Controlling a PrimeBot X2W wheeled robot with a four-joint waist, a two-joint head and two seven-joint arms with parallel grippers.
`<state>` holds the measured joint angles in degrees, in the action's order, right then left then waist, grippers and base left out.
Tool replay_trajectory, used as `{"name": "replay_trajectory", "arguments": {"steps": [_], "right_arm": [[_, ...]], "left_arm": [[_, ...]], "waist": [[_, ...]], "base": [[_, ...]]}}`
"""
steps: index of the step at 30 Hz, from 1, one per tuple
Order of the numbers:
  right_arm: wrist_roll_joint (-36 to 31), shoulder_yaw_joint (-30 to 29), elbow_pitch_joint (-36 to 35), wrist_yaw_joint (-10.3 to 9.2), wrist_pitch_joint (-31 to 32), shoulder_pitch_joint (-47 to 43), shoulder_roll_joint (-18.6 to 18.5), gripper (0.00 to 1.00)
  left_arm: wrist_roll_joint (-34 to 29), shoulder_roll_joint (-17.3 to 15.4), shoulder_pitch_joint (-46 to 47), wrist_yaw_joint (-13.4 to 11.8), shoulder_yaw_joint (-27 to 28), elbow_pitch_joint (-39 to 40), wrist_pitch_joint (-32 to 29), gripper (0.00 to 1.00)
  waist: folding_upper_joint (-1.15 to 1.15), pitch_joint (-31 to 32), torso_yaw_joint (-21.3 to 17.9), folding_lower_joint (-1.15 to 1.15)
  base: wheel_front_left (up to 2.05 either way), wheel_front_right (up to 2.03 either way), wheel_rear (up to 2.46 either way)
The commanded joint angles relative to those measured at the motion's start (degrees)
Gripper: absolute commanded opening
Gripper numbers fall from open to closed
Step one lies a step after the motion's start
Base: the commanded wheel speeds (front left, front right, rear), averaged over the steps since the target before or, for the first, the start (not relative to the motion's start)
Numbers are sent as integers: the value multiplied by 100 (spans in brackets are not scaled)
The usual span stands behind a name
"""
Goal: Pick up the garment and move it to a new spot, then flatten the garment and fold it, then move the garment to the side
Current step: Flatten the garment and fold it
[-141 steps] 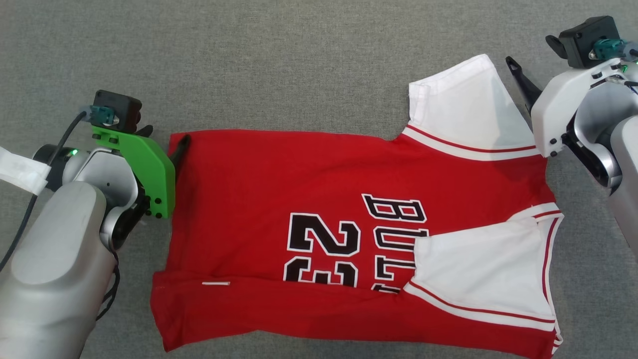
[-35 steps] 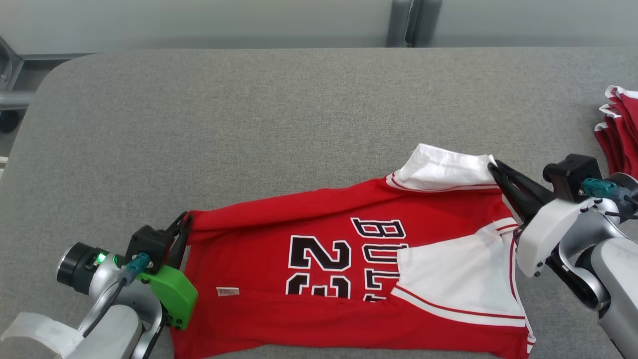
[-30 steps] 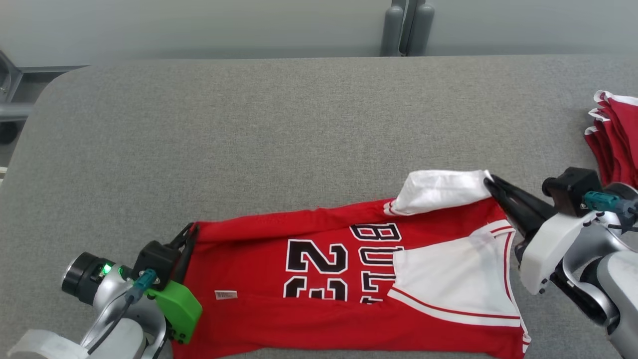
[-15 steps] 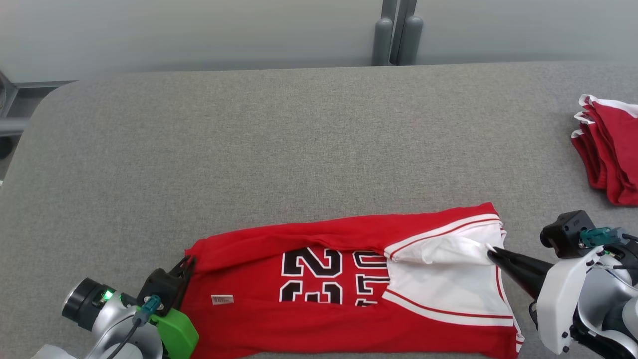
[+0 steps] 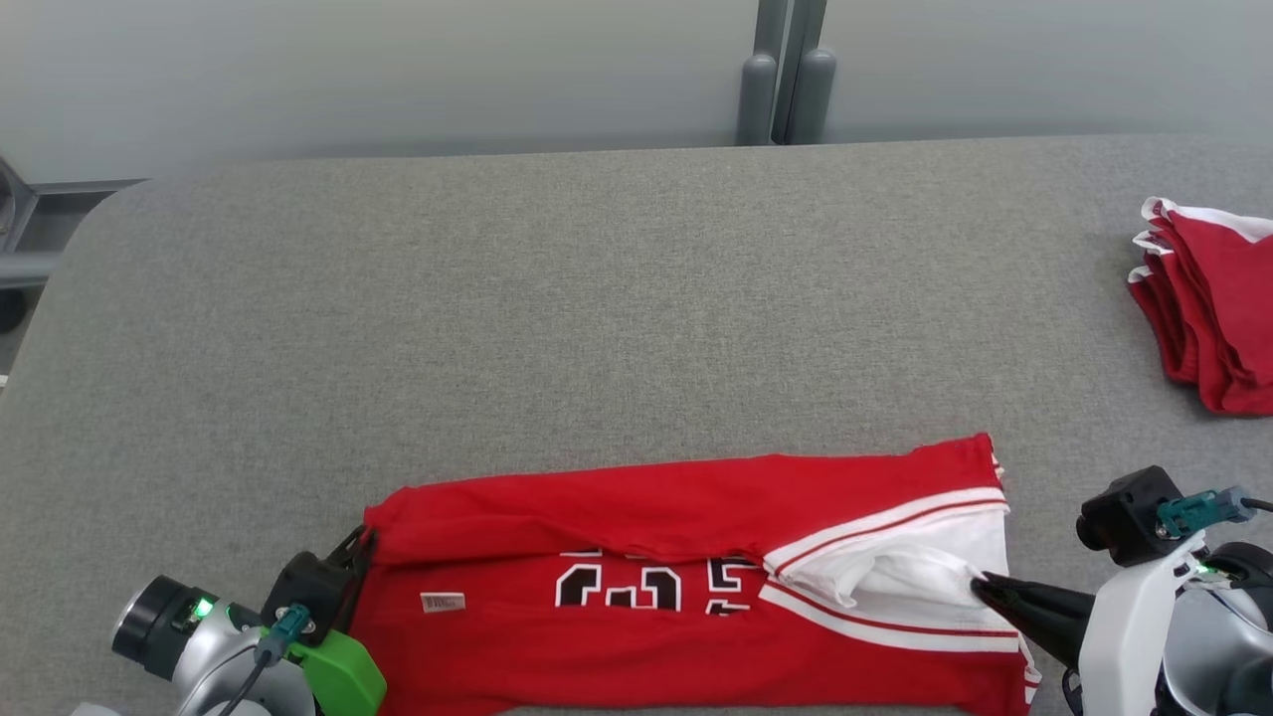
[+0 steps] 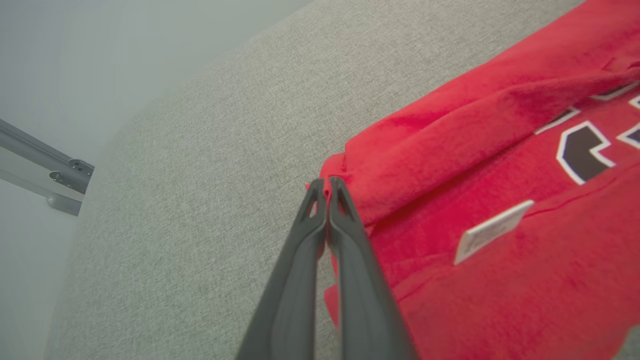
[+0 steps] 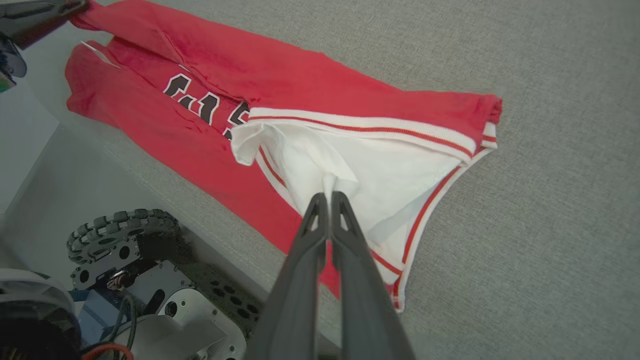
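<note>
red jersey (image 5: 656, 502) lies folded lengthwise on the grey table (image 5: 497, 298); left gripper (image 5: 363, 542) pinches its left end, right gripper (image 5: 980, 585) its white sleeve (image 5: 895, 572); folded red garments (image 5: 1208, 308) far right.

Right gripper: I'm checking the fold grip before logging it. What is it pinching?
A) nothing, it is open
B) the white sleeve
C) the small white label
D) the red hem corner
B: in the right wrist view the right gripper has its fingers closed on a bunched bit of the white sleeve of the jersey.
</note>
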<state>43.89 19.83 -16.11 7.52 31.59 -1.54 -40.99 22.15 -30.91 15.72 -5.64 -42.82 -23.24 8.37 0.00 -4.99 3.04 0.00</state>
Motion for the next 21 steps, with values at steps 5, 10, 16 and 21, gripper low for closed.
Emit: {"name": "replay_trajectory", "arguments": {"steps": [5, 10, 16, 21], "right_arm": [[99, -193, -248, -7, 394, -336, 140, 0], [94, -249, -338, -7, 637, -516, 257, 0], [94, -309, -155, -6, 991, -806, 567, 100], [-62, -335, -106, -5, 1036, -870, 727, 100]], "left_arm": [[120, 13, -83, 3, 7, -97, 78, 0], [181, 53, -114, -20, 4, -189, 101, 0], [324, 130, -177, -105, 77, -281, 85, 100], [446, 176, -289, -212, 147, -310, 133, 100]], "waist": [[0, 1, 7, 0], [0, 11, 17, 0], [0, 27, 35, 0], [0, 48, 52, 0]], "base": [[0, 0, 0], [0, 0, 0], [0, 0, 0], [0, 0, 0]]}}
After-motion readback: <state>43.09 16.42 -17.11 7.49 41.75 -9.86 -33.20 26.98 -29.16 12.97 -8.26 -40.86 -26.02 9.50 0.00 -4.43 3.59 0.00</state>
